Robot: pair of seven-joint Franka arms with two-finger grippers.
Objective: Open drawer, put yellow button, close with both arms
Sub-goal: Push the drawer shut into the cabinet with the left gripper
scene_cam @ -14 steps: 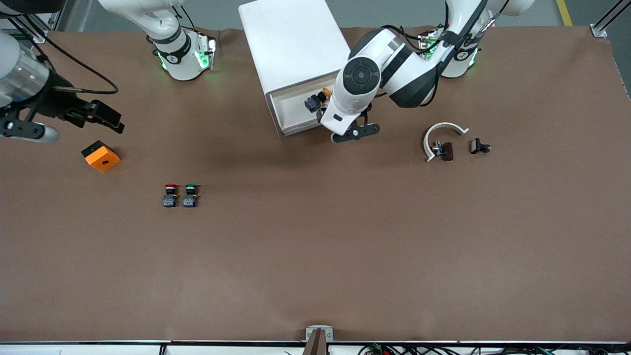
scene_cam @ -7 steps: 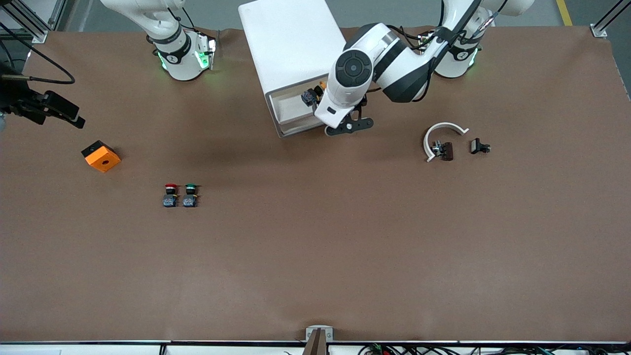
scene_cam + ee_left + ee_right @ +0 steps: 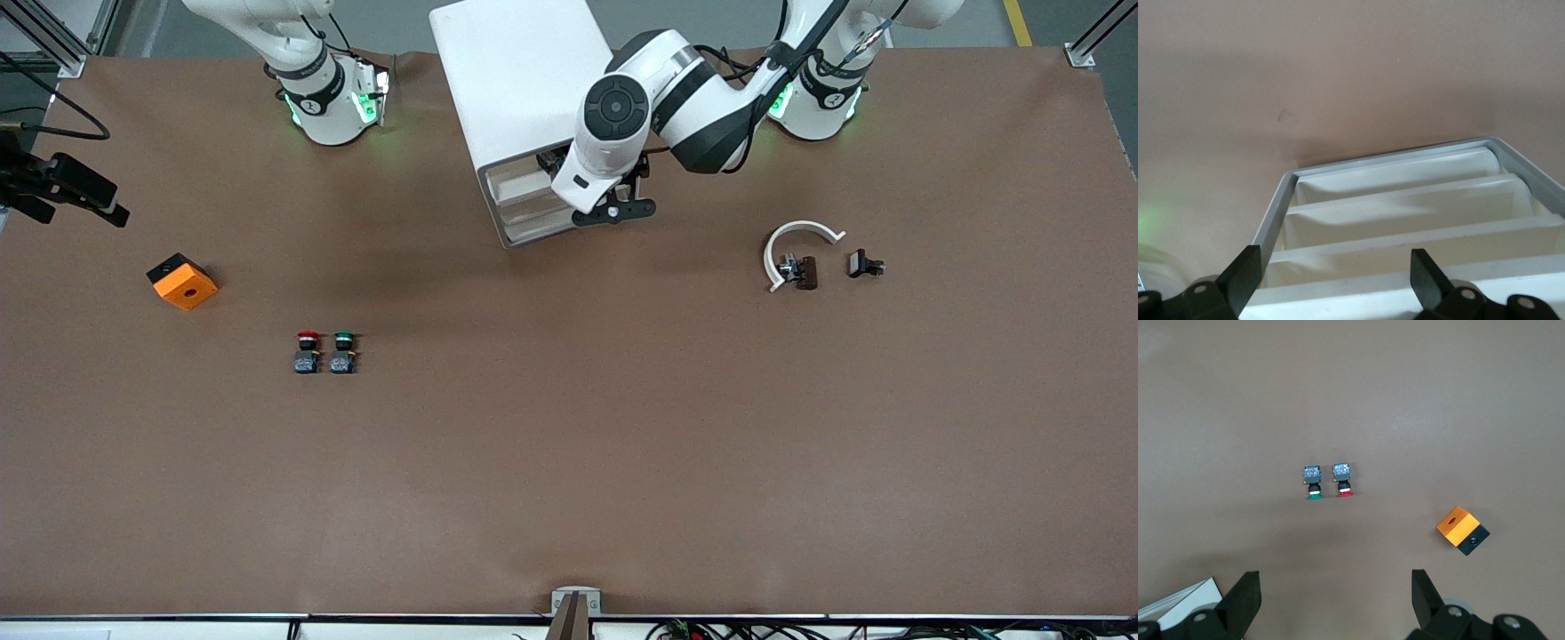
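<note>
**Kid:** What sits closest to the front camera?

**Me:** The red button (image 3: 307, 352) and the green button (image 3: 343, 352), side by side on the tabletop (image 3: 569, 462). I leave them alone, because my job wants the yellow one. The orange block (image 3: 182, 281) lies a bit farther off, toward my right arm's end.

**Kid:** Where are your right fingers (image 3: 1245, 597)?

**Me:** Up over the tabletop's edge at that end, spread wide and holding nothing. That arm waits out of the way.

**Kid:** And your left fingers (image 3: 1245, 277)?

**Me:** Spread wide too, and empty, right at the front of the white cabinet (image 3: 524, 80). They hang by the top drawer (image 3: 514, 180), which looks pushed in, or nearly so.

**Kid:** Where is the yellow button?

**Me:** I cannot see it. I think it is inside that drawer, hidden under my arm.
</note>
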